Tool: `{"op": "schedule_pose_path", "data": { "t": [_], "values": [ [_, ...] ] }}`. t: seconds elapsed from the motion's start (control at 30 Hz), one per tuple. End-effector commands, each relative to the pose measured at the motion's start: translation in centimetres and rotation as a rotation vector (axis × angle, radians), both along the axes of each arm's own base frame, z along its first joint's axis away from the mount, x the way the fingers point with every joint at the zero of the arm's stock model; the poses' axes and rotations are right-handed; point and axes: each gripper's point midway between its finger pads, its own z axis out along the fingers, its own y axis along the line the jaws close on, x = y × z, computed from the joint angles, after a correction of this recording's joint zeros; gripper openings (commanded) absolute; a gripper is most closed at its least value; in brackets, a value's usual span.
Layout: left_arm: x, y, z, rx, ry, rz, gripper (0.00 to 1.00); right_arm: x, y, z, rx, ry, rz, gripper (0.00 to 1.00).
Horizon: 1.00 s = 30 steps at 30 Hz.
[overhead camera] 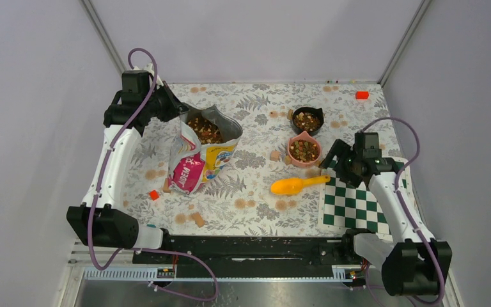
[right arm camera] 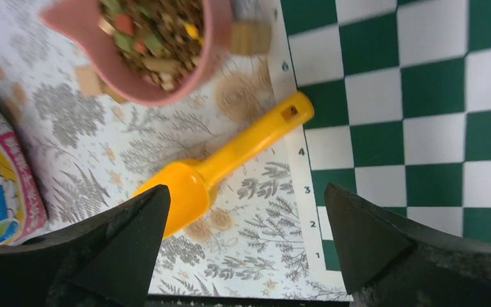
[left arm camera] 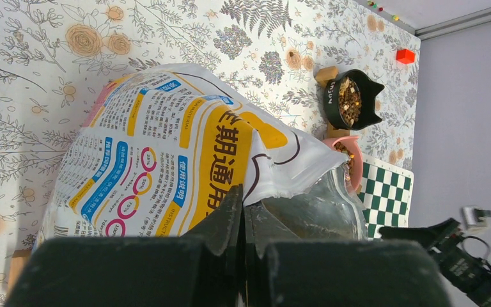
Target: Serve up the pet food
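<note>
Overhead, the left pincer (overhead camera: 178,110) is clamped on the rim of a glossy yellow, white and pink bag (overhead camera: 198,163) that stands open left of centre on the floral-patterned desk (overhead camera: 256,204); pet food (overhead camera: 204,130), tiny brown, reddish and tan pellets, shows in the bag's mouth, and more of it fills a black cat-eared bowl (overhead camera: 320,121) and a pink cat-eared bowl (overhead camera: 304,165) to the right; a yellow plastic scoop (overhead camera: 294,185) lies on the desk nearer than the pink bowl, its handle end reaching a green-and-white chequered mat (overhead camera: 351,204); the right pincer (overhead camera: 331,164) hangs by that mat's far corner, near the handle; tan wooden cubes (overhead camera: 275,155) and small red blocks (overhead camera: 362,94) lie scattered about

From the left wrist, the black fingers (left arm camera: 227,217) are pressed together on the bag's (left arm camera: 166,147) silver-lined edge; beyond it the black bowl (left arm camera: 330,96) holds pellets (left arm camera: 348,102), with the pink bowl just beside it

From the right wrist, the right pincer (right arm camera: 246,197) stands wide with nothing between its fingers; the scoop (right arm camera: 230,160) lies on the desk beneath the gap, handle tip on the mat's (right arm camera: 422,96) border; the pink bowl (right arm camera: 214,45) with pet food (right arm camera: 153,32) sits above, a wooden cube (right arm camera: 250,37) touching its side
</note>
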Motion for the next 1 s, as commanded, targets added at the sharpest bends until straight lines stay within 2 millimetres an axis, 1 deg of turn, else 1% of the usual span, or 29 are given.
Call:
{"op": "schedule_pose_path", "data": {
  "t": [0.0, 0.03, 0.1, 0.17, 0.23, 0.33, 0.47, 0.53, 0.6, 0.63, 0.73, 0.83, 0.87, 0.9, 0.97],
  "values": [
    [0.7, -0.3, 7.2, -0.044, -0.245, -0.018, 0.0, 1.9, -2.1, 5.6, -0.143, -0.172, -0.003, 0.99],
    [0.6, -0.3, 7.3, -0.042, -0.249, -0.02, 0.0, 2.6, -1.5, 7.1, -0.134, -0.228, 0.031, 0.99],
    [0.5, -0.4, 7.3, -0.04, -0.252, -0.029, 0.0, 4.0, 0.7, 10.0, -0.075, -0.338, 0.118, 0.98],
    [0.5, -0.5, 7.3, -0.039, -0.257, -0.04, 0.0, 5.3, 3.8, 12.9, 0.014, -0.455, 0.222, 0.96],
    [0.5, -0.6, 7.1, -0.04, -0.259, -0.046, 0.0, 6.2, 7.8, 15.6, 0.089, -0.551, 0.353, 0.95],
    [0.3, -0.9, 6.8, -0.051, -0.257, -0.056, 0.0, 6.9, 13.5, 18.4, 0.109, -0.645, 0.54, 0.95],
    [0.0, -1.1, 6.8, -0.05, -0.266, -0.078, 0.0, 8.0, 21.1, 20.7, 0.093, -0.704, 0.749, 0.94],
    [-0.2, -1.1, 6.9, -0.044, -0.272, -0.085, 0.0, 8.8, 24.4, 21.3, 0.076, -0.728, 0.809, 0.94],
    [-0.3, -1.0, 6.9, -0.034, -0.281, -0.086, 0.0, 10.5, 27.4, 20.4, 0.038, -0.73, 0.848, 0.94],
    [-0.5, -1.0, 7.0, -0.031, -0.284, -0.087, 0.0, 11.1, 28.9, 21.2, 0.041, -0.756, 0.868, 0.94],
    [-0.8, -0.9, 7.1, -0.02, -0.294, -0.093, 0.0, 12.1, 32.6, 20.5, 0.053, -0.757, 0.941, 0.92],
    [-1.1, -0.8, 7.1, -0.01, -0.304, -0.096, 0.0, 12.6, 35.2, 19.3, 0.043, -0.738, 0.995, 0.87],
    [-1.2, -0.8, 7.2, -0.007, -0.306, -0.097, 0.0, 12.4, 35.8, 18.7, 0.04, -0.708, 1.011, 0.83],
    [-1.3, -0.8, 7.3, -0.006, -0.31, -0.098, 0.0, 12.5, 36.3, 18.5, 0.034, -0.692, 1.016, 0.78],
    [-1.4, -0.8, 7.4, -0.001, -0.317, -0.101, 0.0, 12.9, 36.9, 17.6, 0.019, -0.669, 1.016, 0.69]
  ]
}}
